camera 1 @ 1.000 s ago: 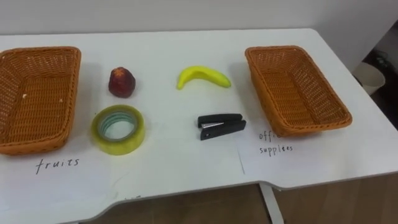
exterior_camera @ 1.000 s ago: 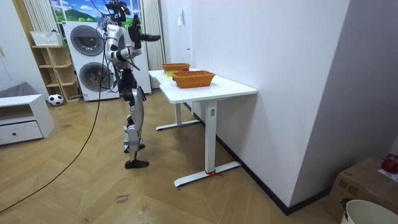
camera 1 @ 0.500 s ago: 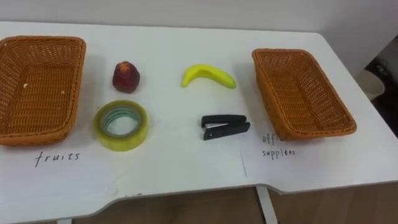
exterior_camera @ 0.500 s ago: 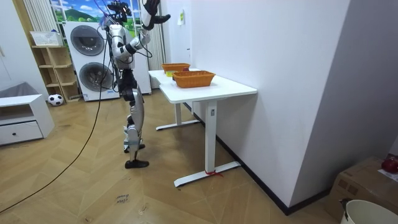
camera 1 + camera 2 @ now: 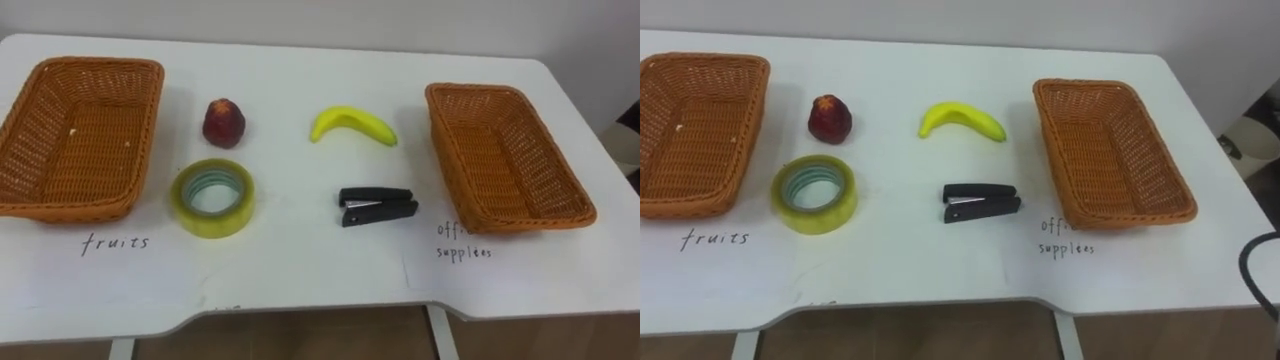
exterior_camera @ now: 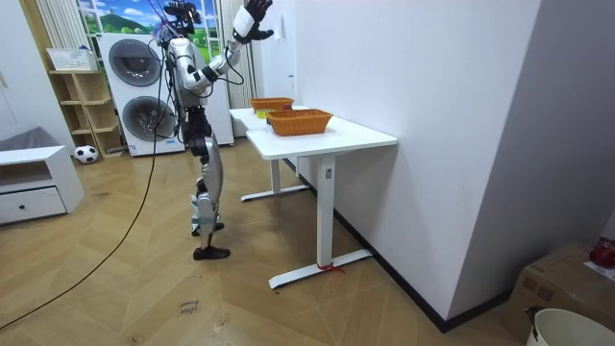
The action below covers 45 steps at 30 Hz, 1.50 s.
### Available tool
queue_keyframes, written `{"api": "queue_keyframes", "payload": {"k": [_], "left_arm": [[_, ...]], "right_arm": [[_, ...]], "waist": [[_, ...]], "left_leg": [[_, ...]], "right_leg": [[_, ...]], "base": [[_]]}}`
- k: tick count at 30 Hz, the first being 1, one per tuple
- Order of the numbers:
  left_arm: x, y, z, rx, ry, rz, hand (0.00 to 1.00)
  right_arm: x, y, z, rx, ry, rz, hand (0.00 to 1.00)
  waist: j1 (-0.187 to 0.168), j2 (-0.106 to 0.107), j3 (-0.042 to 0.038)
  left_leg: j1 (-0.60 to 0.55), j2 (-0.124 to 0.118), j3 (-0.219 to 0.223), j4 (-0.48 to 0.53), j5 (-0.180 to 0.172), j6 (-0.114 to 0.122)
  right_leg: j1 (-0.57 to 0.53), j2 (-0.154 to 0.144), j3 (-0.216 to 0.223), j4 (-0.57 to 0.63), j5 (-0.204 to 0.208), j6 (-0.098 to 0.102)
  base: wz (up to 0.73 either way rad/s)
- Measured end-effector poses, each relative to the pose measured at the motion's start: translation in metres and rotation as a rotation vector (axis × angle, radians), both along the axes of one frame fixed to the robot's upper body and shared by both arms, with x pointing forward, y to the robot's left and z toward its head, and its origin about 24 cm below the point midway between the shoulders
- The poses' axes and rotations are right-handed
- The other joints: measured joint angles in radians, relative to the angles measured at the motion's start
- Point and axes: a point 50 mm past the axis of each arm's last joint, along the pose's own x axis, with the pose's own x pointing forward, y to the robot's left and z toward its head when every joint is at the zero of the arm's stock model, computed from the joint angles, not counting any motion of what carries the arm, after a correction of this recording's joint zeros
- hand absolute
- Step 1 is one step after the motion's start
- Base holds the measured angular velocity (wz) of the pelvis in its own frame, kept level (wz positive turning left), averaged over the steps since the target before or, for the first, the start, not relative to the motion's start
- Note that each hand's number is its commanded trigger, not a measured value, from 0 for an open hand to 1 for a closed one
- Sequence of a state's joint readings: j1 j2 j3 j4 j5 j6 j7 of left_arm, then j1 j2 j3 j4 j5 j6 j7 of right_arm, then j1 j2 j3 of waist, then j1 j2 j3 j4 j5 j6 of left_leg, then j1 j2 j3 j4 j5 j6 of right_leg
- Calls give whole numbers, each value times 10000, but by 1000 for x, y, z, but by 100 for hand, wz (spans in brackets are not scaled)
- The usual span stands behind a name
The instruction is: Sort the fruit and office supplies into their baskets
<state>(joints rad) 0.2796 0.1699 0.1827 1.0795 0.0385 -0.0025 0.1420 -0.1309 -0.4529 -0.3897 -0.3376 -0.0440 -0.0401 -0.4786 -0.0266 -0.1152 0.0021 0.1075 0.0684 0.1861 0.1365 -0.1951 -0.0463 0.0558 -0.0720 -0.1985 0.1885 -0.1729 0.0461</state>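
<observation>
A red apple-like fruit (image 5: 224,122) and a yellow banana (image 5: 352,125) lie at the back middle of the white table (image 5: 300,265). In front of them sit a yellow tape roll (image 5: 236,208) and a black stapler (image 5: 377,206). An empty wicker basket (image 5: 78,140) stands at the left above the handwritten word "fruits" (image 5: 115,242). A second empty wicker basket (image 5: 505,155) stands at the right by the label "office supplies" (image 5: 462,242). In the room view I stand upright at the table's long side with my right hand (image 6: 252,17) raised to about head height, fingers spread, holding nothing.
A wall runs along the table's far edge. In the room view, washing machines (image 6: 135,91) and a shelf (image 6: 82,106) stand behind me, and a low white cabinet (image 6: 34,187) is at the room view's left. Wooden floor surrounds the table.
My right arm has swung up from shoulder height to about head height. The eye view has shifted, so everything on the table sits further right in the picture; the things themselves have not moved.
</observation>
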Motion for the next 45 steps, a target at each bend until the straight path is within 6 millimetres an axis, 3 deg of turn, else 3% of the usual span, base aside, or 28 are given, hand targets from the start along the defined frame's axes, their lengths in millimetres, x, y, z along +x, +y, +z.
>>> {"api": "queue_keyframes", "payload": {"k": [6,7,17,23,30,40,45], "left_arm": [[2,0,0,-2,-48,-65,0],[1,0,0,-3,-25,-61,0],[10,-4,-1,-295,-151,-445,0],[14,-6,-2,-542,-171,-503,0],[17,-3,-1,-526,-190,-680,0],[23,-1,0,-725,-354,-830,0],[37,3,3,-565,-668,-1251,0]], "right_arm": [[13,20,-5,-718,1057,1419,0],[15,22,-6,-812,1203,1620,0],[27,42,-20,-1613,2789,3448,0],[34,55,-31,-2071,3997,4502,0],[39,70,-44,-3273,5426,5273,0],[46,72,-63,-3785,7079,5929,0],[48,82,-77,-4090,8222,6932,0]], "waist": [[123,-146,30],[131,-123,73],[364,17,165],[489,126,54],[604,33,-16],[735,-8,32],[883,-126,82]], "left_leg": [[70,10,-35,-4,-1,-1],[75,12,-45,-3,-1,0],[77,35,-250,-1,-3,-4],[14,42,-344,-1,-1,-8],[64,37,-488,3,0,-8],[2,35,-507,31,2,-9],[-189,39,-502,152,1,-9]], "right_leg": [[163,1,-73,-8,4,-6],[182,2,-82,-10,7,-9],[287,35,-175,-31,14,-18],[265,35,-262,-42,13,-17],[293,35,-250,-52,14,-17],[296,39,-214,-57,14,-17],[159,38,-215,-39,31,-46]], "base": [[3],[0],[5],[3],[3],[1],[0]]}}
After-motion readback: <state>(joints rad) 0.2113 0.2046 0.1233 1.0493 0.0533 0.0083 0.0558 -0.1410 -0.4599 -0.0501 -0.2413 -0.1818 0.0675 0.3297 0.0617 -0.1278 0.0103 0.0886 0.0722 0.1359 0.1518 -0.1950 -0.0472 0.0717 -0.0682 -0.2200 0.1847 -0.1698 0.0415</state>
